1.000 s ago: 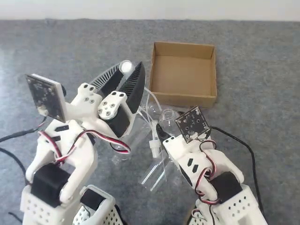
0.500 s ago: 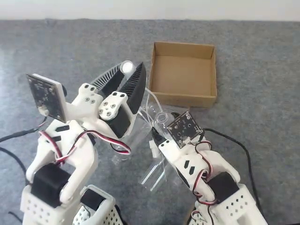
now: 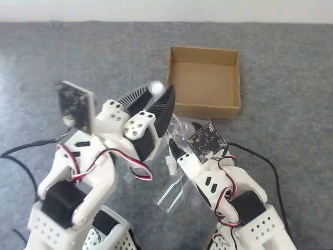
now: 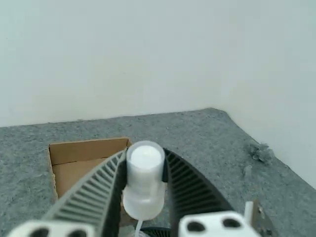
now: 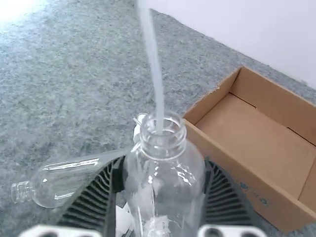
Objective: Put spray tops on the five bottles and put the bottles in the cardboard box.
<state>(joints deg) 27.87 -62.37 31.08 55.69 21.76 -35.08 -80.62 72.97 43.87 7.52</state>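
Grips the spray top (image 4: 144, 173) between the left fingers (image 4: 94, 192), straight above the upright bottle (image 5: 163, 168) clamped in the right fingers (image 5: 94, 207), just on the near side of the cardboard box (image 3: 205, 83), with the dip tube (image 5: 150, 64) hanging down into its neck.

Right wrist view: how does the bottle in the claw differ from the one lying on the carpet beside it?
The upright bottle stands gripped in the right claw; the lying bottle rests on its side on the carpet, untouched. The tube of the spray top reaches into the upright bottle's neck; the lying bottle's neck has nothing in it. Both are clear and uncapped.
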